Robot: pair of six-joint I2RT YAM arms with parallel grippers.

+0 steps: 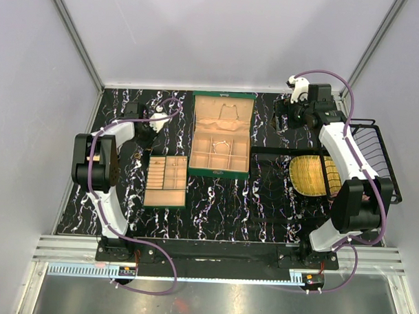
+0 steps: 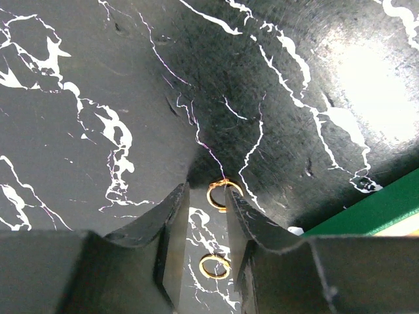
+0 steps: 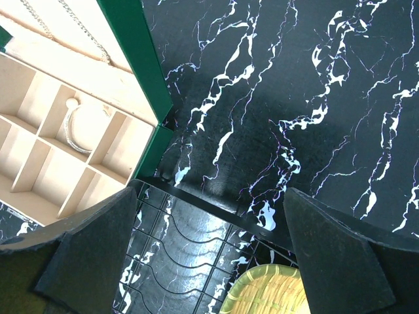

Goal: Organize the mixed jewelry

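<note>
Two small gold rings lie flat on the black marbled table. One ring sits at the tips of my left gripper, partly behind the right fingertip; the other ring lies further back between the fingers. The jaws stand narrowly apart, low over the table, left of the green box. Inside the box, a whitish bracelet rests in a compartment and a thin chain lies on the lid. My right gripper hangs wide open and empty to the right of the box.
A tan compartmented tray lies in front of the left gripper. A black wire rack holds the yellow woven mat at the right. The tray's green edge is close to the left gripper's right finger.
</note>
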